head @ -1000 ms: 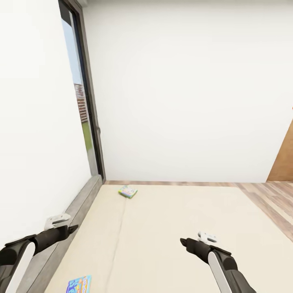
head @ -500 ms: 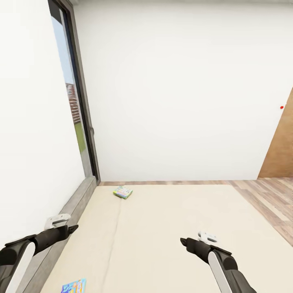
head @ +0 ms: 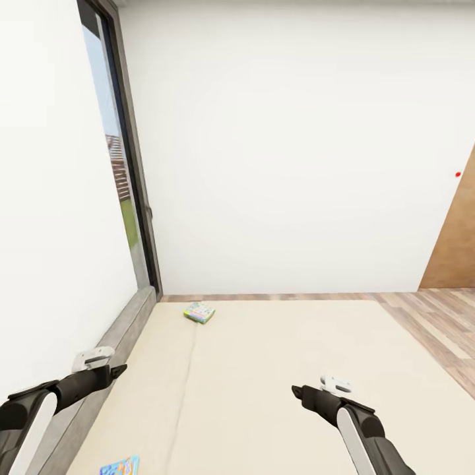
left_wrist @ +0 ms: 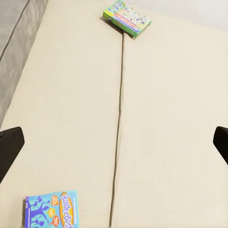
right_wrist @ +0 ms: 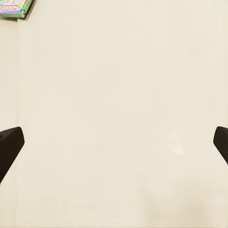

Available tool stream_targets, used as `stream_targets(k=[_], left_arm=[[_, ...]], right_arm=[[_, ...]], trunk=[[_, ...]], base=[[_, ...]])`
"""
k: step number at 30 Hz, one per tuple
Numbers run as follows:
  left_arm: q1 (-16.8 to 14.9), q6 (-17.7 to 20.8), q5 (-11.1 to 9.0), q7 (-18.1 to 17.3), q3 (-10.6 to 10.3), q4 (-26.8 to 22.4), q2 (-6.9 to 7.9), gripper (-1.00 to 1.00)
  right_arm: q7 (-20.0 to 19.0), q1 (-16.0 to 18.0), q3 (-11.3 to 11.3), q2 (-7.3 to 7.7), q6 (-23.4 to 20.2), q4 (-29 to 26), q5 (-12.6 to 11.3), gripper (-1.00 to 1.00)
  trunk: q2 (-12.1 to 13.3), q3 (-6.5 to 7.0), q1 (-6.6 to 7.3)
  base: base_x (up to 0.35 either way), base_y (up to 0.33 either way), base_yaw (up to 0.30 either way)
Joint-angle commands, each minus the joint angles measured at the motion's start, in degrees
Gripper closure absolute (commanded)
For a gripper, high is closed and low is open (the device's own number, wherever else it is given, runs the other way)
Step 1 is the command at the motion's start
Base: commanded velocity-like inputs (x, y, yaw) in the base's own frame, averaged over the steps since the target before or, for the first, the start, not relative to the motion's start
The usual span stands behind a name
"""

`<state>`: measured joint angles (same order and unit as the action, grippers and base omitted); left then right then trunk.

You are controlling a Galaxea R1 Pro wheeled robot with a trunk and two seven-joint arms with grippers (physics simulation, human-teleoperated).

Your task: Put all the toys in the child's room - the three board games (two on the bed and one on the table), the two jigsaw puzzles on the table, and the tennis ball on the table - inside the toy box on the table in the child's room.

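Both grippers, left (left_wrist: 114,137) and right (right_wrist: 114,137), gape empty over the bed (head: 264,369); the far green game (head: 199,311) near the headboard risks overreach.

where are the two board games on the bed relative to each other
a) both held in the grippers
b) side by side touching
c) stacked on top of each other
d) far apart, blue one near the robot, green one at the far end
d: the blue board game lies close to the robot's side of the bed, while the green board game sits at the far end, with bare mattress between them.
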<state>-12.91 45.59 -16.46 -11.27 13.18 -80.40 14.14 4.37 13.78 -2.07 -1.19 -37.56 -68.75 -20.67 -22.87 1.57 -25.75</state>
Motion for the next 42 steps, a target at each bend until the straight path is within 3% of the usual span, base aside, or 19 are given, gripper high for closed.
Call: stream_targets(k=[1, 21, 29, 36, 42], left_arm=[[0.0, 0.3, 0.1, -0.3, 0.1, 0.0, 0.0, -1.0], [-0.1, 0.6, 0.5, 0.0, 0.0, 1.0, -0.2, -1.0], [-2.0, 0.5, 0.6, 0.2, -0.2, 7.6, -0.25, -1.0], [-5.4, 0.0, 2.0, 0.2, -0.2, 15.7, -0.25, -1.0], [-6.4, -0.2, 4.6, 0.3, -0.2, 17.9, -0.37, -1.0]], right_arm=[[0.5, 0.0, 0.0, -0.04, -0.2, -0.1, -0.6, -1.0], [0.5, 0.0, 0.1, -0.01, -0.2, -0.1, -0.6, -1.0], [0.4, -0.3, -0.3, 0.09, -0.5, -0.9, -0.6, -1.0], [-0.7, -0.4, -0.5, 0.13, -5.3, -11.0, -1.4, -1.0], [-4.7, -1.6, -0.6, 0.14, -10.0, -19.1, -3.3, -1.0]], trunk=[[0.0, -0.03, -0.03], [0.0, -0.03, -0.03], [0.0, -0.39, -0.03], [0.0, -1.0, -0.03], [0.0, -1.55, -0.03]], base=[[0.033, 0.009, 0.0], [0.004, 0.001, 0.0], [0.0, 0.0, 0.0], [0.0, 0.0, 0.0], [0.0, 0.0, 0.0]])
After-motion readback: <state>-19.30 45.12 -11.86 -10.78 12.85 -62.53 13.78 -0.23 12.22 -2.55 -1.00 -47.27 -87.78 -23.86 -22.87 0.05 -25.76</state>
